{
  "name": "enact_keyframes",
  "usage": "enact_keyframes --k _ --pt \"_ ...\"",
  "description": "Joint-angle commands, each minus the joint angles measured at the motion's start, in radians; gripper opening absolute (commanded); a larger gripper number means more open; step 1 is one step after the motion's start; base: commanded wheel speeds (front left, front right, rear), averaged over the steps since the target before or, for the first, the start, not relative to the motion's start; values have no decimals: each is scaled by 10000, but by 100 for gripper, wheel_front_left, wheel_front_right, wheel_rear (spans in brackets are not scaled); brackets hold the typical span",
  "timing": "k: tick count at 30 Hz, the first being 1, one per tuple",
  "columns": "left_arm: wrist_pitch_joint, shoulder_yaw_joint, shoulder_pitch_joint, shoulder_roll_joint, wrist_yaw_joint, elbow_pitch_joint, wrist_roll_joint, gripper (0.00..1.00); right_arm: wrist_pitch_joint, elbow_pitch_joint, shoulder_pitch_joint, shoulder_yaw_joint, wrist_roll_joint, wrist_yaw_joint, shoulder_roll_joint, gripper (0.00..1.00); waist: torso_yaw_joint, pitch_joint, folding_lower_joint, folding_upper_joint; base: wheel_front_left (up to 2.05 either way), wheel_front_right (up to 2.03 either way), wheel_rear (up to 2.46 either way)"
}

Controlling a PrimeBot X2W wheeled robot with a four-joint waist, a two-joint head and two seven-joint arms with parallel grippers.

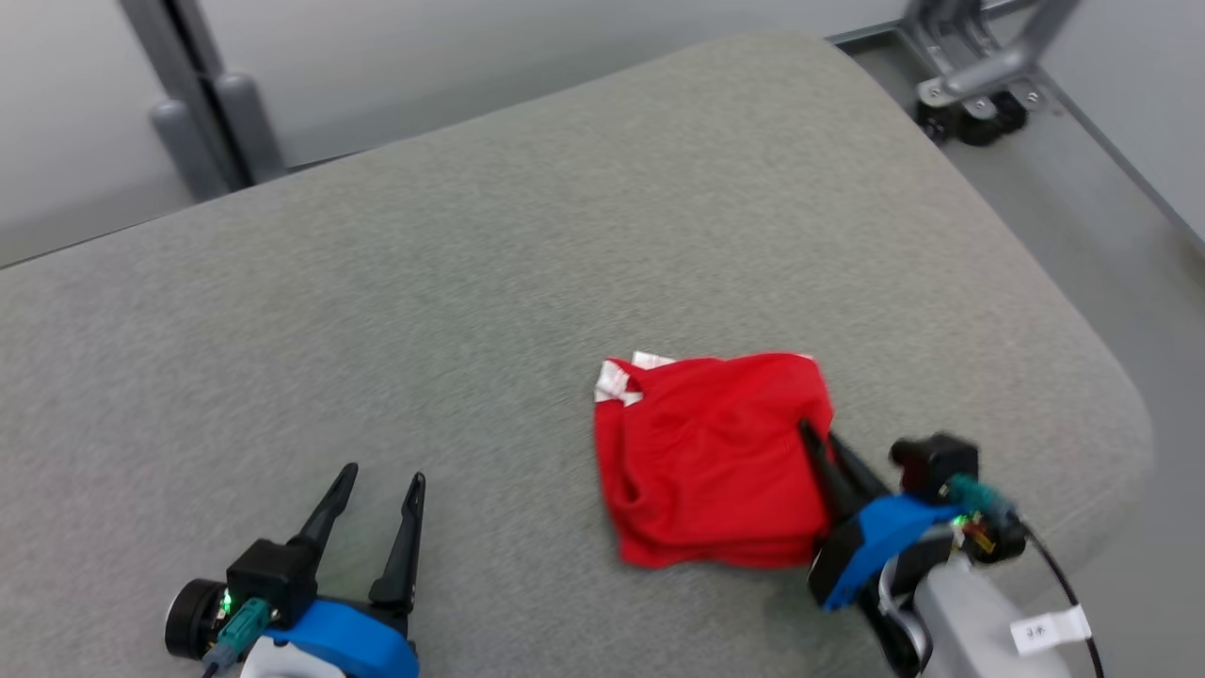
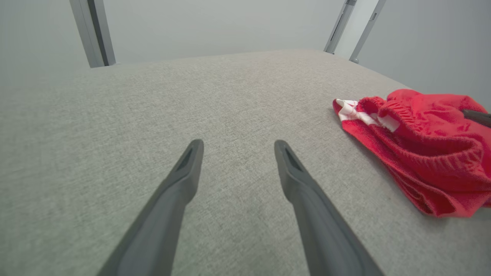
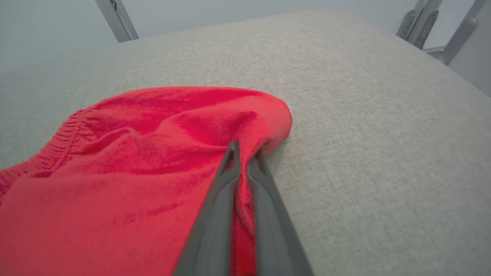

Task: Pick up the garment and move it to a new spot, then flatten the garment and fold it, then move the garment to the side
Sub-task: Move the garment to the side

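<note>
The garment (image 1: 711, 457) is red cloth with a white label at its far left corner, folded into a rough square on the grey padded table (image 1: 471, 282). My right gripper (image 1: 811, 435) is shut on the garment's right edge, red cloth pinched between its fingers (image 3: 226, 172). The wrist view shows the garment (image 3: 126, 172) bunched up left of that grip. My left gripper (image 1: 386, 478) stands open over bare table at the lower left, well apart from the cloth. From the left wrist, the left gripper (image 2: 238, 147) holds nothing and the garment (image 2: 425, 145) lies to its right.
The table's rounded right edge (image 1: 1120, 395) runs close to my right gripper, with floor beyond it. A metal frame on casters (image 1: 974, 85) stands at the far right corner. Grey posts (image 1: 202, 113) rise behind the table's far left.
</note>
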Motion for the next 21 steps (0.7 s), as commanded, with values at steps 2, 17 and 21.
enact_keyframes --k 2,17,21 --pt "-46 -62 -156 168 -15 -6 -108 100 32 426 -576 -504 -671 0 -28 0 630 383 1 0 0 0 0" --pt "-46 -34 -402 648 -15 -108 -749 100 2180 -494 -1545 -7355 -7336 -3 -622 0 3228 1071 1 0 0 0 0" --pt "-45 19 -387 661 -15 -110 -767 100 2446 -1434 -1380 -8506 -8129 -1 -531 0 3425 1146 1 0 0 0 0"
